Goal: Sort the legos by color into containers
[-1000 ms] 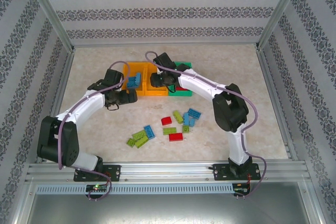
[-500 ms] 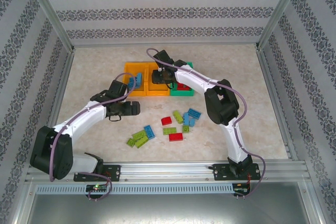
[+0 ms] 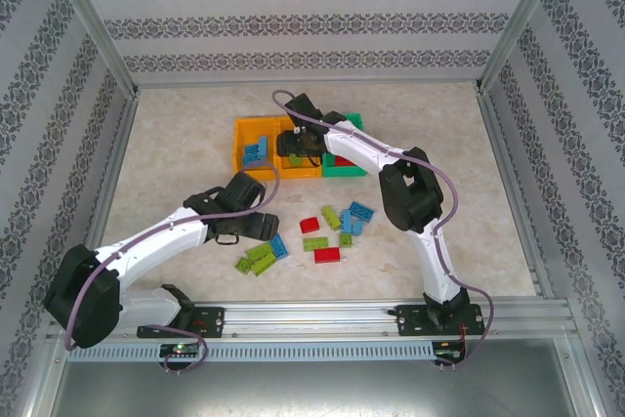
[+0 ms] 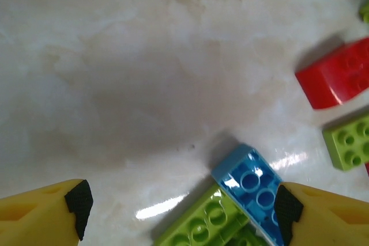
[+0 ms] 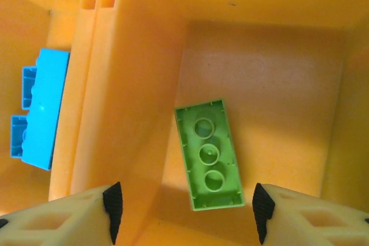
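Orange plastic marks the middle bin [image 3: 298,171]: from above, the right pincer [image 3: 293,148] hangs over it, while the loose legos [image 3: 347,222] lie on the bench [image 3: 469,192] nearward of it, the left pincer [image 3: 266,231] low among them. By the left wrist, the jaws stand apart above a blue brick [image 4: 253,185] that looks light, stiff and slick, best pinched across its flat long sides. By the right wrist, the jaws stand apart, empty, above a lime brick [image 5: 210,159] lying studs-down inside that bin.

Robot lab enclosure, probably: aluminium rail frame [image 3: 322,312], patterned wall panels [image 3: 312,26] (wallpaper-like), marble-look tabletop [image 3: 439,134].
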